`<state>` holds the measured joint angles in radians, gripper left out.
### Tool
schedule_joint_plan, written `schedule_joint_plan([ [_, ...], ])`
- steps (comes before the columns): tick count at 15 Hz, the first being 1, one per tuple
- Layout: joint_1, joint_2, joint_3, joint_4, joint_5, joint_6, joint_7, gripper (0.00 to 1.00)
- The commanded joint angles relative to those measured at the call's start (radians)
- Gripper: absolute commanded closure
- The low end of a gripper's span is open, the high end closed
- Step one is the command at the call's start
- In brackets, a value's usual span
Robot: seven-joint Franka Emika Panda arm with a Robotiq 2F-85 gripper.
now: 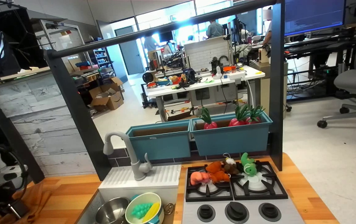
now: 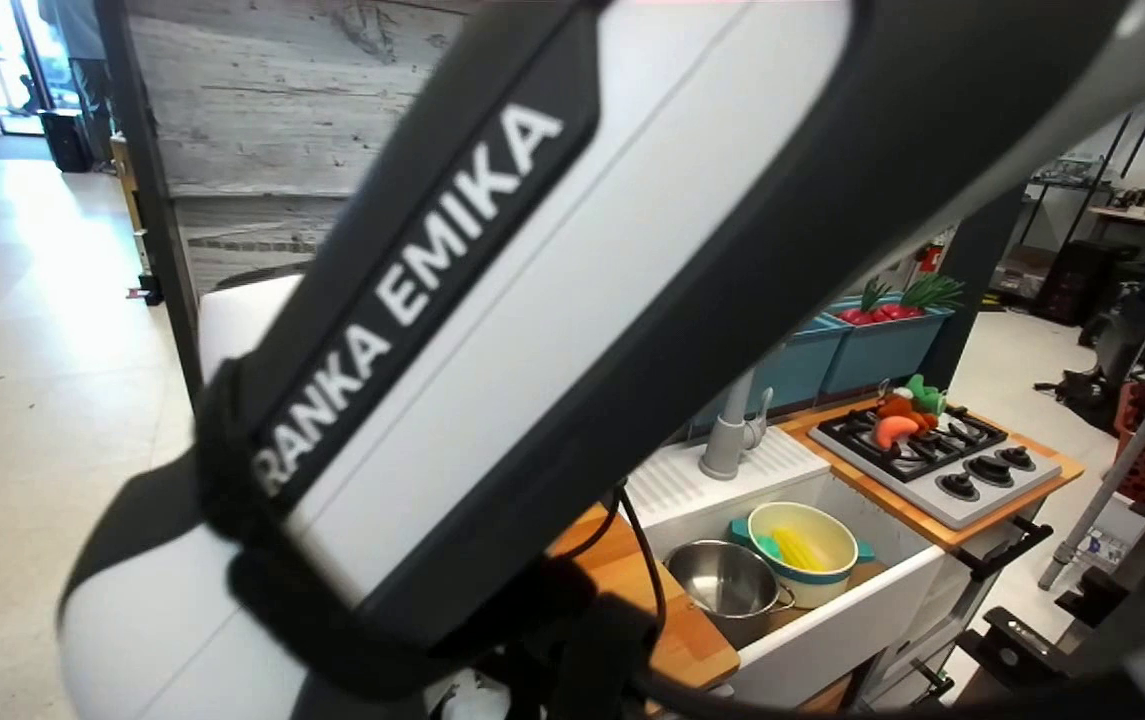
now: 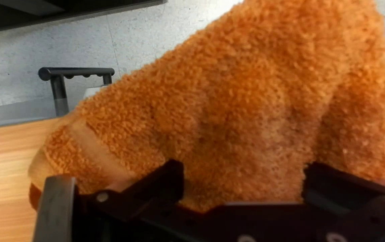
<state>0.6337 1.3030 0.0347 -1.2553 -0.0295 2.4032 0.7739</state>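
Gripper (image 3: 242, 173): jaws standing spread, pinching nothing. Orange towel (image 3: 253, 101): lying bunched on the wooden counter (image 1: 69, 193), showing between and beyond them. Risk: loose folds possibly slipping, given a shallow pinch. Edge: towel is hiding part of it. Room: counter is stretching toward the sink (image 2: 832, 640).

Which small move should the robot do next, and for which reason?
I would probably close the pincer gently: in the wrist view it stands open, with folds of the orange towel showing between its fingers. Whether they touch it, I cannot tell.
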Motion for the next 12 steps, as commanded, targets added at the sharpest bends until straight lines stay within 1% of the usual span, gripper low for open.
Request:
schedule_joint_plan([
  [1, -0.004, 0.087, -0.019, 0.081, -0.001, -0.061, -0.021, 0.00],
  [3, -0.030, 0.096, -0.041, 0.076, 0.007, -0.099, 0.000, 0.00],
  [7, -0.078, 0.032, -0.088, -0.030, 0.027, -0.154, 0.068, 0.00],
  [9, -0.116, 0.020, -0.100, -0.054, 0.015, -0.180, 0.105, 0.00],
  [10, -0.137, 0.020, -0.105, -0.061, 0.007, -0.175, 0.103, 0.00],
  [12, -0.148, 0.020, -0.104, -0.055, -0.007, -0.182, 0.095, 0.00],
])
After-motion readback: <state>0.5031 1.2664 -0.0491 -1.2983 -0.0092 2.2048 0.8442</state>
